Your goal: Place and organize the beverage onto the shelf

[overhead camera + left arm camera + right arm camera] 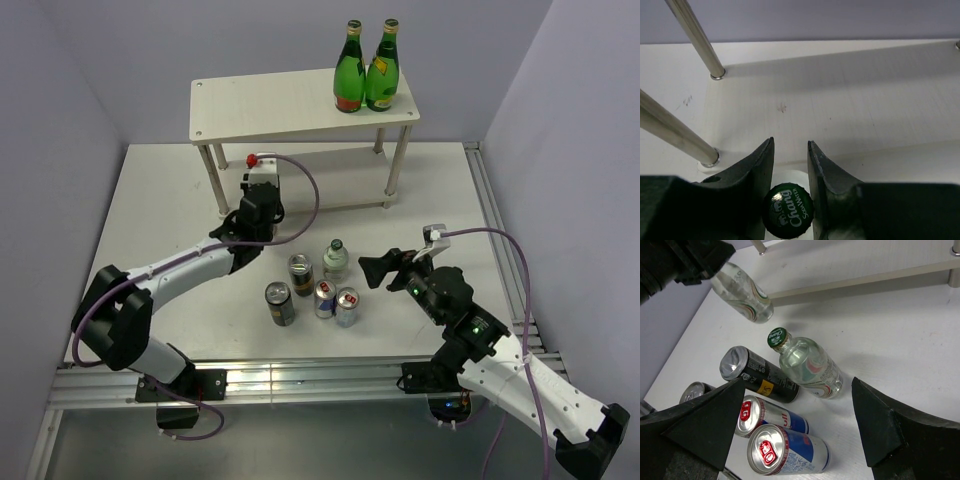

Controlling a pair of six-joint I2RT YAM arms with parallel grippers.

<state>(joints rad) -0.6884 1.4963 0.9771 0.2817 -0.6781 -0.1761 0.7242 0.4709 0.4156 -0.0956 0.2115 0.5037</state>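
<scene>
Near the shelf point(290, 105), the left jaws clamp one clear bottle point(788, 211), not yet placed; five drinks point(315, 285) wait on the desk point(160, 220) by the wide-open right jaws.

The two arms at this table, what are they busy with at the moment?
The left gripper is shut on one clear glass bottle, held near its cap just in front of the lower board of the shelf. The right gripper is open and hovers beside the drinks on the table: the other clear bottle, two black-and-yellow cans and two silver-blue cans, all upright. None of the six drinks is on the shelf yet; only two green glass bottles stand on its top board.
</scene>
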